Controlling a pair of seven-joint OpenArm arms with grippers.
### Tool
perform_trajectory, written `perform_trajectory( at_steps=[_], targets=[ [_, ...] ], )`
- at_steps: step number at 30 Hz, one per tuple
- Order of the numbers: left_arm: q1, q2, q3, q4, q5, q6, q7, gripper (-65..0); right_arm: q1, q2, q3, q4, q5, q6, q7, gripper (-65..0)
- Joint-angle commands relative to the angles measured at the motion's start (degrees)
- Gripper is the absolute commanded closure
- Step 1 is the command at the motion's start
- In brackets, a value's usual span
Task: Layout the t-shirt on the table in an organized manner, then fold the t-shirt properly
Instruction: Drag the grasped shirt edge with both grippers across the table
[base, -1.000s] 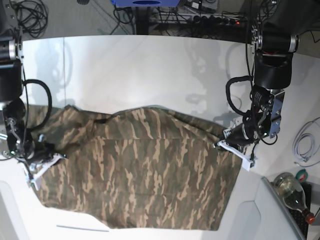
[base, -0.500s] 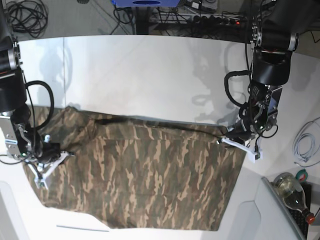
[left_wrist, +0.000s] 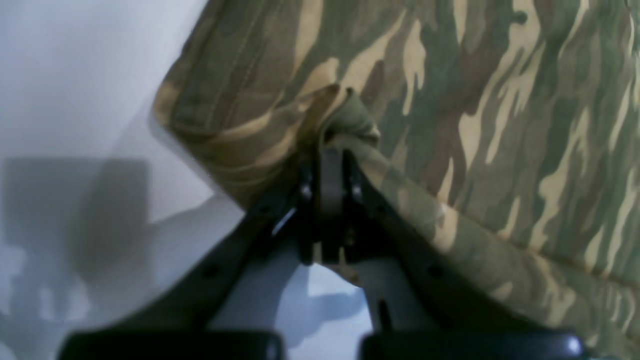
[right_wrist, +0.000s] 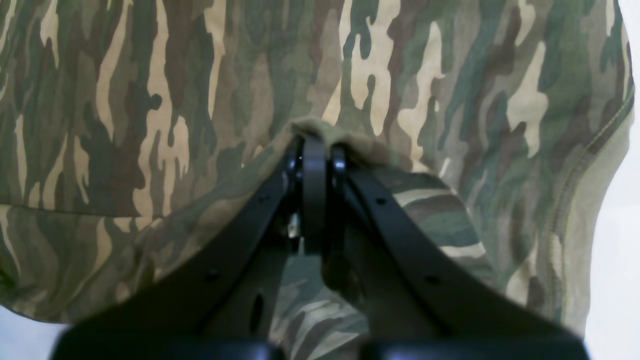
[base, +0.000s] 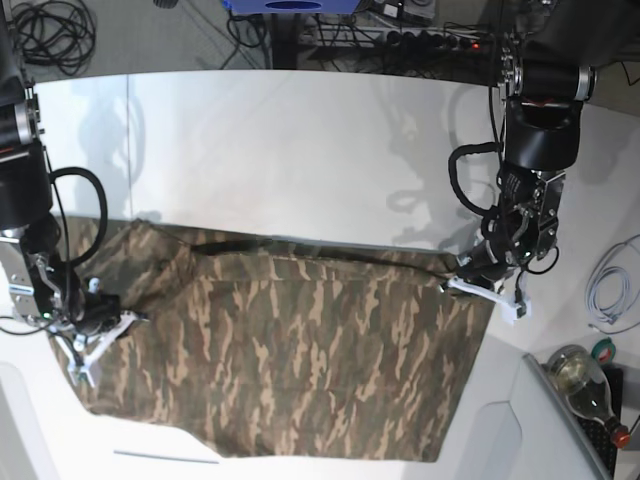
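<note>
The shirt (base: 290, 350) lies spread on the near part of the white worktop (base: 300, 150), mostly flat, with a ridge along its far edge. It is not folded yet, so the laying out looks nearly done and all the folding is left. The left tool (left_wrist: 327, 150) and the right tool (right_wrist: 312, 142) each pinch a bit of shirt. The cloth is green, brown and tan, soft and wrinkly.

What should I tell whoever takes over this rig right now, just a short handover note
Left gripper: shut on a pinch of the t-shirt near its edge.
Right gripper: shut on a pinch of the shirt's opposite side.
The shirt lies spread across the near part of the table, stretched between both arms, far edge taut.
Done: mostly laid out.
Left: release, smooth wrinkles, then fold.
</note>
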Motion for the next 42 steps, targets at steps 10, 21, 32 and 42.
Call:
perform_trajectory(
  at_steps=[10,21,32,42],
  targets=[
    [-1.35,-0.55,-3.13,0.42,0.44,0.49,-0.81,0.0,1.8,0.38,0.28,0.85,0.38,0.36,1.39,-0.2],
    [-1.35,-0.11,-3.83,0.6,0.09,0.49,-0.9,0.0,2.86,-0.85,0.28,0.94,0.38,0.36,1.57,-0.2],
    [-1.09,-0.11,-3.83,1.74,0.0,0.49,-0.9,0.0,3.65,-1.02,0.19,1.12,0.38,0.45,1.66,-0.2],
    [-0.21,-0.37,-3.83,4.2,-0.09,0.49,-0.63,0.0,4.26,-1.11,-4.12,3.58,0.38,0.45,1.66,-0.2]
  ],
)
